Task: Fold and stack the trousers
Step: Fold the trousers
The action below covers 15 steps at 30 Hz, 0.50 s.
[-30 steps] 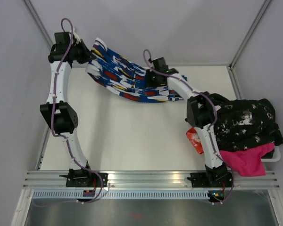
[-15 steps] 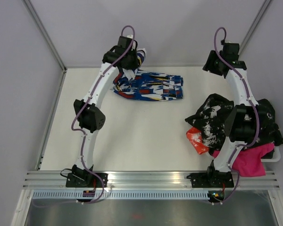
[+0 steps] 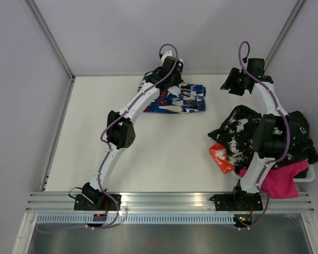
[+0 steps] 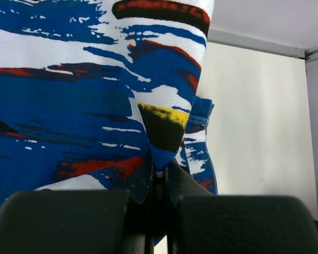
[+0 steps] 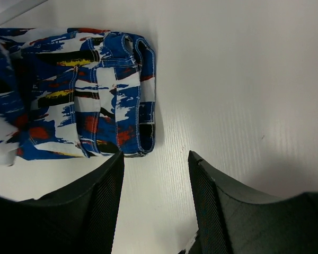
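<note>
My left gripper (image 4: 158, 203) is pinching tight a soft hanging fold of the brushstroke-splashed blue trousers (image 3: 188, 100). Their folded rest is lying at the smooth white table's (image 3: 148, 153) far edge, partly hidden behind my arm. My right gripper (image 5: 156, 159) is hovering, jaws apart and empty.

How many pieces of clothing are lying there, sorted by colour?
Blue splashed trousers: 1
Black-and-white garment: 1
Pink garment: 1
Red-orange piece: 1
Total: 4 showing; the heap may hide more.

Part of trousers (image 3: 185, 100) behind left hand (image 3: 159, 79)
</note>
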Each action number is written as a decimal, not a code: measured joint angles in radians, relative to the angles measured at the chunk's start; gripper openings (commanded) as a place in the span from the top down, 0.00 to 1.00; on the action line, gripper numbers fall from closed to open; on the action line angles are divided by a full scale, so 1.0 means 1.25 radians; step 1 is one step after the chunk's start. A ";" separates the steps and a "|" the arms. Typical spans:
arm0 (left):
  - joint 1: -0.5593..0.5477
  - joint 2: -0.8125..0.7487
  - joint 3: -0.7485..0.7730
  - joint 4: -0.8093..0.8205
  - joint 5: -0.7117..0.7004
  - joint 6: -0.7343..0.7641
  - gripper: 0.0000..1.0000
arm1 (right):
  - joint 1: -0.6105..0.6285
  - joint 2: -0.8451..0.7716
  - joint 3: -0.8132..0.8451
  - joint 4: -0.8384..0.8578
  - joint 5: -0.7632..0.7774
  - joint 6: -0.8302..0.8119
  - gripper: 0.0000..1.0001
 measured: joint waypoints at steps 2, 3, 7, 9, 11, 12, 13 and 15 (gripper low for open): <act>-0.008 0.034 0.001 0.039 0.007 -0.022 0.98 | 0.000 0.000 -0.004 0.003 -0.007 0.003 0.42; -0.012 0.047 -0.001 0.052 0.014 -0.032 0.94 | 0.000 0.000 -0.005 0.004 -0.008 0.005 0.42; -0.026 0.052 -0.026 0.108 0.080 -0.062 0.10 | 0.000 0.002 -0.004 0.009 -0.016 0.009 0.42; -0.030 0.052 -0.027 0.157 0.129 -0.082 0.09 | 0.000 0.010 0.001 0.010 -0.026 0.014 0.42; -0.033 0.046 -0.025 0.177 0.157 -0.086 0.05 | 0.000 0.019 0.003 0.015 -0.028 0.014 0.41; -0.033 0.039 -0.029 0.175 0.166 -0.079 0.03 | 0.000 0.023 0.003 0.015 -0.029 0.014 0.41; -0.033 0.025 -0.043 0.171 0.170 -0.070 0.02 | 0.000 0.027 0.003 0.016 -0.030 0.014 0.40; -0.030 -0.035 -0.114 0.158 0.163 -0.054 0.02 | 0.000 0.033 0.003 0.017 -0.034 0.014 0.39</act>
